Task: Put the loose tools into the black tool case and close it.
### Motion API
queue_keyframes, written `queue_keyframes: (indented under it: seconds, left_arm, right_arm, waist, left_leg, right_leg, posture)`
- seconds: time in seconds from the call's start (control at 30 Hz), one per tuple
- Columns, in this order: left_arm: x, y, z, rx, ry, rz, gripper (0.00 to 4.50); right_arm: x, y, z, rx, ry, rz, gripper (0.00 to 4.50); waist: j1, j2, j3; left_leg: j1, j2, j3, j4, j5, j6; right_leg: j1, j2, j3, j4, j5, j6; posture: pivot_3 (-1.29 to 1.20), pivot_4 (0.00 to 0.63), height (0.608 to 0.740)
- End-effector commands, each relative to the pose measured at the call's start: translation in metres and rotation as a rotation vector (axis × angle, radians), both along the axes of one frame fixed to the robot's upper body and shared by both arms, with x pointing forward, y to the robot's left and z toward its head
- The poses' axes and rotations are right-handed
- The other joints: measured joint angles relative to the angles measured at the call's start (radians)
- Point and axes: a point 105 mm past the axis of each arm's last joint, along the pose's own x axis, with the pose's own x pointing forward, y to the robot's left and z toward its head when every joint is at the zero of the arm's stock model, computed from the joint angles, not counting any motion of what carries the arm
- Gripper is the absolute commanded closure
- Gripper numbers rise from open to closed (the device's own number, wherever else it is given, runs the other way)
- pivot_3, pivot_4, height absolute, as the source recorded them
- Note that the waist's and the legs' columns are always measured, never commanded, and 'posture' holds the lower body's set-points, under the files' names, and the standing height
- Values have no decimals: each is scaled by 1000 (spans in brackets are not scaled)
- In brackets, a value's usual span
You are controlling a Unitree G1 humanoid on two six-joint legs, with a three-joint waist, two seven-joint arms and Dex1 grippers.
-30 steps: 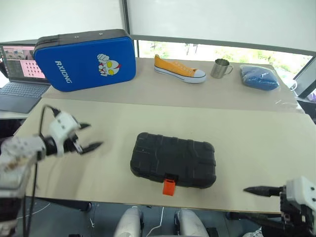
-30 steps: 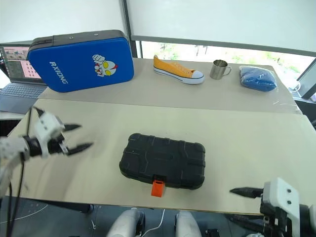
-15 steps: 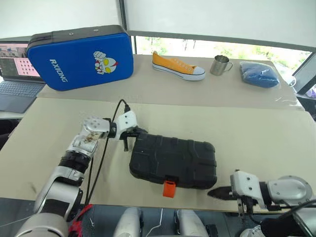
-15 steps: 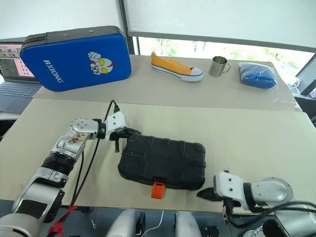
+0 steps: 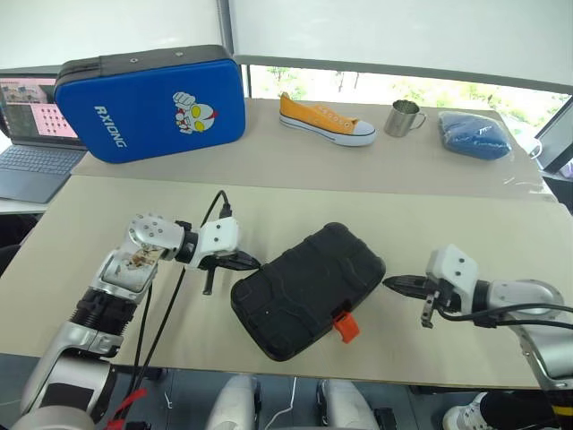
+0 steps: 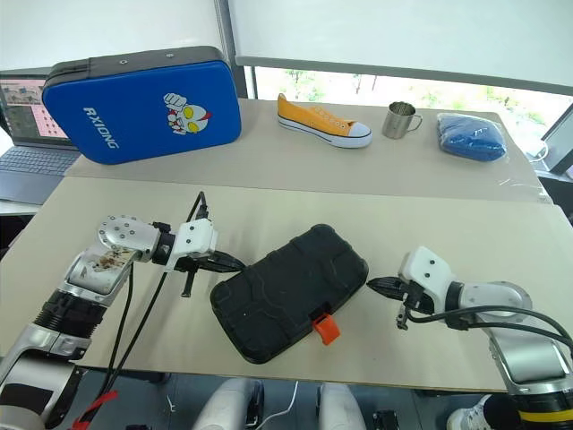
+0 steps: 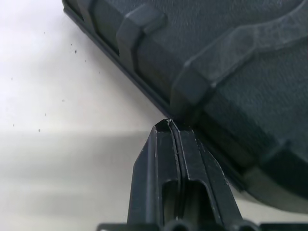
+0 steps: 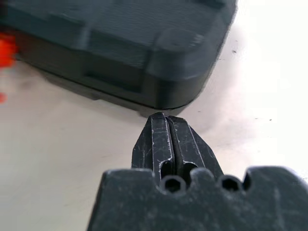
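Black tool case point(image 5: 307, 289) lies closed and skewed on the counter point(image 5: 466, 242), orange latch point(image 5: 344, 327) at its near edge. Left gripper point(image 5: 253, 264) and right gripper point(image 5: 390, 283), both closed and empty, press opposite ends.

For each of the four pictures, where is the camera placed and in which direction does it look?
Left eye, on the head: looks forward and down at the table; black tool case between both arms.
Right eye, beside it: the same scene, both arms.
Left wrist: looks along the shut left claw, tips at the case's edge.
Right wrist: looks along the shut right claw, tips at a case corner.
All four share the case.
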Motion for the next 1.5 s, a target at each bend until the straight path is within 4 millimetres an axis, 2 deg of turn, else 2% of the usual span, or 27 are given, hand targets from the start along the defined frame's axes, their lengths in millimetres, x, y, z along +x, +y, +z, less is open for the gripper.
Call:
queue_keyframes:
  seconds: [0.03, 0.1, 0.17, 0.3, 0.4, 0.47, 0.57, 0.8, 0.9, 1.07, 1.17, 1.27, 1.5]
  left_arm:
    - [7, -10, 68, -108, -17, -34, 4432]
    - [-5, -20, 76, -101, 21, -116, 4432]
    - [-22, -31, 68, -42, 47, -224, 4432]
    - [-40, -44, 26, 119, 44, -375, 4432]
    - [-33, -46, -10, 271, -64, -445, 4432]
    - [-30, -50, -21, 297, -93, -468, 4432]
    - [-29, -55, -24, 278, -86, -477, 4432]
    - [-37, -64, -15, 203, -68, -478, 4432]
    - [-37, -64, -13, 194, -68, -467, 4432]
    - [-35, -65, -10, 187, -74, -454, 4432]
    - [-34, -67, -9, 177, -79, -450, 4432]
    - [-34, -74, -10, 161, -86, -453, 4432]
    - [-34, -80, -11, 150, -96, -458, 4432]
  right_arm:
    - [-31, 9, 18, 27, 58, 136, 4500]
    - [-45, 15, 16, 27, 105, 194, 4500]
    - [-55, 23, 12, 33, 141, 238, 4500]
    - [-55, 43, 2, 40, 141, 272, 4500]
    - [-56, 56, -6, 34, 153, 315, 4500]
    - [-57, 62, -10, 27, 164, 340, 4500]
    - [-57, 69, -21, 14, 178, 354, 4500]
    - [-40, 73, -43, -43, 145, 304, 4500]
    - [-32, 72, -48, -54, 119, 287, 4500]
    - [-30, 79, -50, -4, 102, 277, 4500]
    - [-28, 88, -40, 75, 88, 267, 4500]
    - [-24, 101, -11, 231, 31, 252, 4500]
    - [-28, 100, 14, 291, -5, 241, 4500]
  waist:
    - [4, 0, 1]
    - [2, 0, 1]
    - [-4, 3, -1]
    - [-23, 4, -1]
    - [-21, 3, -1]
    - [-14, 4, -2]
    - [-4, 5, -3]
    - [-1, 5, -4]
    - [-2, 5, -4]
    - [-3, 3, -5]
    - [-7, 3, -5]
    - [-13, 3, -5]
    - [-21, 4, -4]
  left_leg:
    - [-2, 0, -1, 2, 0, 0]
    - [-3, 0, -2, 3, 0, 0]
    - [-1, 0, -2, 3, -1, 2]
    - [1, 0, -1, 3, -1, 2]
    - [1, 1, -1, 3, 0, 1]
    - [4, 0, -1, 4, 0, 0]
    - [14, -1, -1, 4, -1, 2]
    - [14, 0, -1, 4, -1, 2]
    - [14, 0, -1, 4, -1, 2]
    - [14, 0, -1, 4, -1, 2]
    - [14, 1, -1, 4, -1, 2]
    - [14, 2, -1, 4, -1, 2]
    - [13, 1, -2, 4, -1, 2]
  right_leg:
    - [-1, 0, -1, 1, 0, 0]
    - [0, 0, -2, 1, 0, 0]
    - [1, 0, -2, 0, 0, 1]
    - [1, 1, 1, 1, -1, 1]
    - [1, 2, 1, 2, 0, 0]
    - [5, 1, 0, 1, 0, 0]
    - [17, 0, 0, -3, -1, 2]
    - [17, 0, 0, -2, -1, 2]
    - [16, 1, 0, -2, -1, 2]
    - [17, 1, 0, -2, -1, 1]
    - [16, 1, 0, -2, -1, 1]
    - [16, 2, 0, -1, -1, 1]
    - [15, 2, 0, 0, -1, 1]
  posture:
    - [0, 150, 740]
    - [0, 150, 740]
    - [0, 150, 740]
    - [0, 150, 740]
    - [0, 150, 740]
    - [0, 150, 740]
    - [0, 150, 740]
    - [0, 150, 740]
    - [0, 150, 740]
    - [0, 150, 740]
    - [0, 150, 740]
    - [0, 150, 740]
    - [0, 150, 740]
